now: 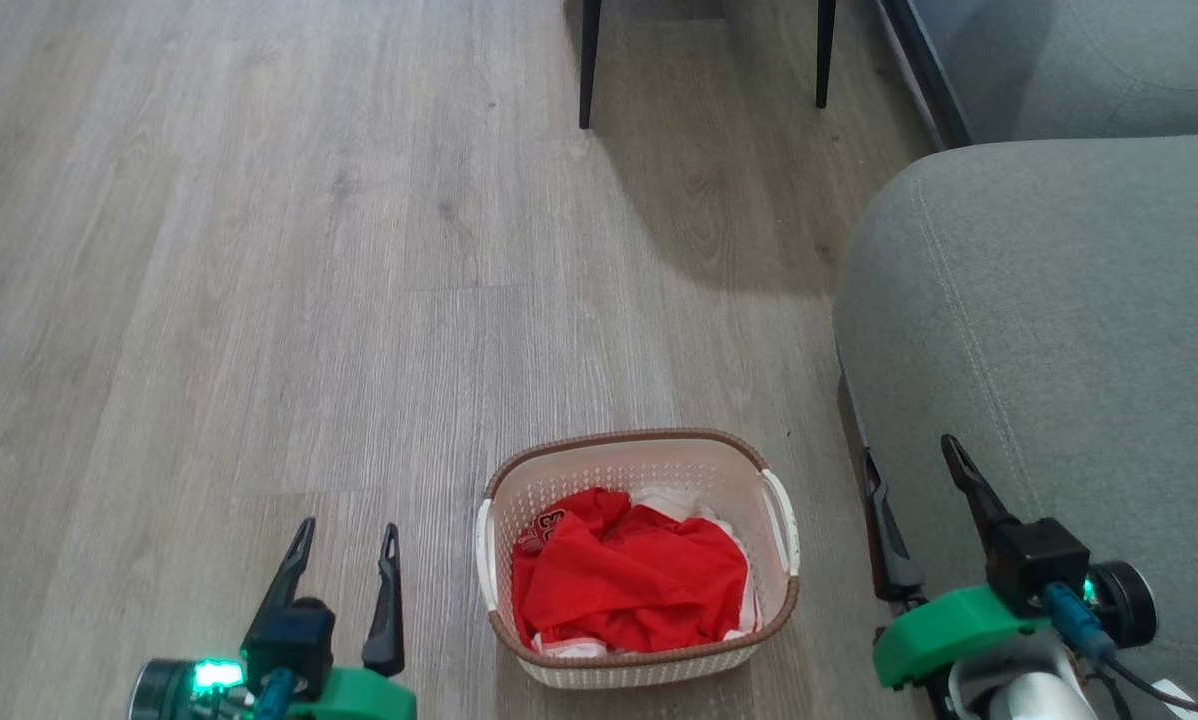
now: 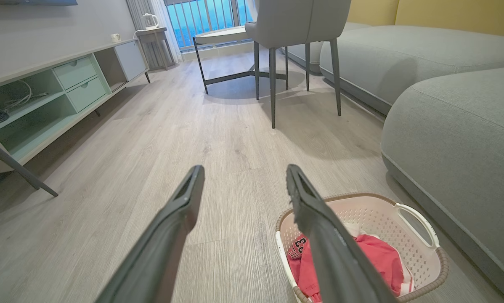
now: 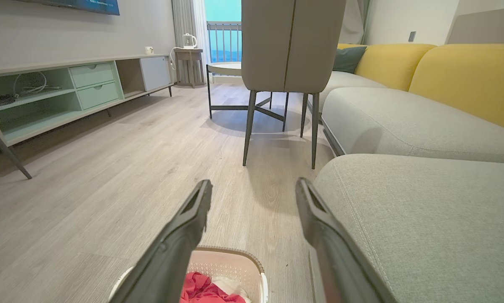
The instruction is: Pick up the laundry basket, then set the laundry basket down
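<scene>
Left tool (image 1: 349, 525) and right tool (image 1: 908, 448), each with its fingers spread wide and holding nothing, flank the laundry basket (image 1: 649, 470). The basket stands upright on the wood-look floor (image 1: 259, 250), at 6 o'clock in the head view. The left tool lies at 9 o'clock of the basket, near its left handle (image 1: 484, 555) but apart from it. The right tool lies at 3 o'clock, apart from the right handle (image 1: 784, 525) and against the edge of the grey sofa seat (image 1: 1059, 320); whether it touches the upholstery cannot be told. A red garment (image 1: 629, 580) lies heaped over a white cloth (image 1: 674, 497) inside, below the brown rim. In the left wrist view the basket (image 2: 374, 219) appears at 4 o'clock of the fingers.

The pick-up appears not yet begun.

Likely hazards:
- **Snagging.** The right tool has little room between basket and sofa, so a finger may catch or drag on the fabric as it swings toward 9 o'clock.
- **Sliding.** The basket looks light, so the tool that arrives first may push it across the smooth floor and out of line with the other.
- **Poor grip.** The handles are thin and smooth, and a finger that closes on the perforated wall instead may slip.
- **Tilting.** Unequal lifting by the two arms would tilt the basket and let the loose garment slide toward the rim.
</scene>
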